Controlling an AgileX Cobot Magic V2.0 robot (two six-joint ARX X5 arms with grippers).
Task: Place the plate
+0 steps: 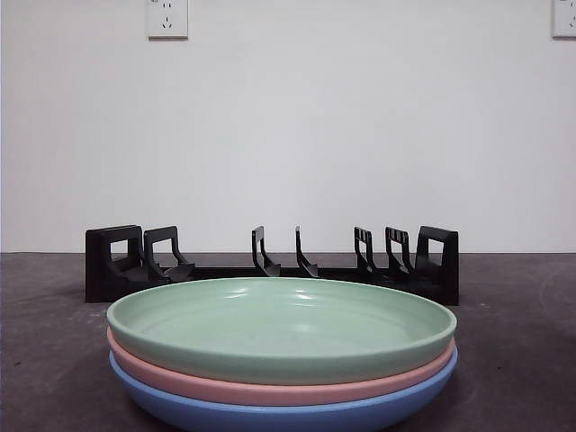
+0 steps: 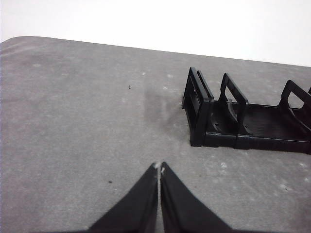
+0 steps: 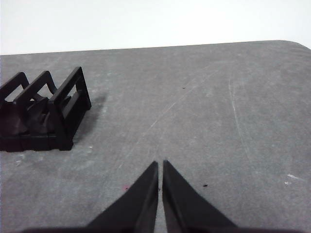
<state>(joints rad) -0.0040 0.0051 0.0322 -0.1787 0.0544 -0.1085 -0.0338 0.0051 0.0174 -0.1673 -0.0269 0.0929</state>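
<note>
Three plates are stacked at the front of the table in the front view: a green plate on top, a pink plate under it and a blue plate at the bottom. Behind the stack stands a black slotted plate rack with nothing in it. One end of the rack shows in the left wrist view, the other end in the right wrist view. My left gripper is shut over bare table, well short of the rack. My right gripper is shut too, holding nothing. Neither arm shows in the front view.
The grey table ends at a white wall with a socket high up and another socket at the top right corner. The table's rounded corners show in both wrist views.
</note>
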